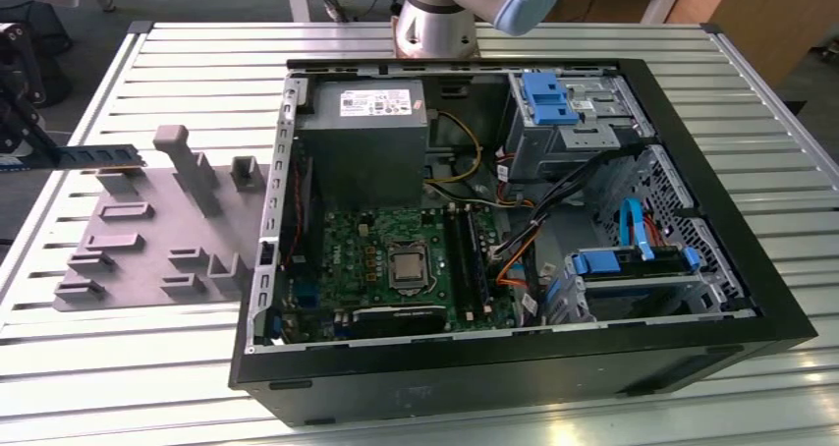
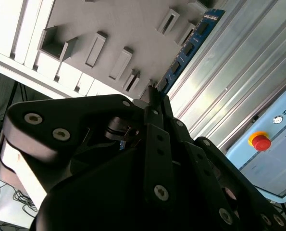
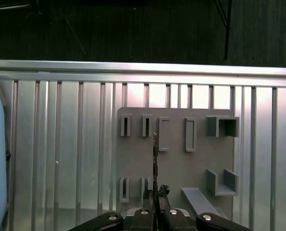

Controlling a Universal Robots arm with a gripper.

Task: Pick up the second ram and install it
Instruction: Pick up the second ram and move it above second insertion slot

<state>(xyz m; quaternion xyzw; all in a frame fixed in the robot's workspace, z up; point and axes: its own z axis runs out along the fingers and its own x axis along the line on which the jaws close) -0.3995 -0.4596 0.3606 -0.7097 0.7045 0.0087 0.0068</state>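
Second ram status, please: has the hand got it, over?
Hand shut on the second ram. Held above the grey fixture plate, outside the computer case. Nothing seen in its way.

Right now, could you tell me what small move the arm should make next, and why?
Probably carry the second ram toward the exterior view's right, to the computer case: the gripper is shut on it over the grey fixture plate, away from the memory slots.
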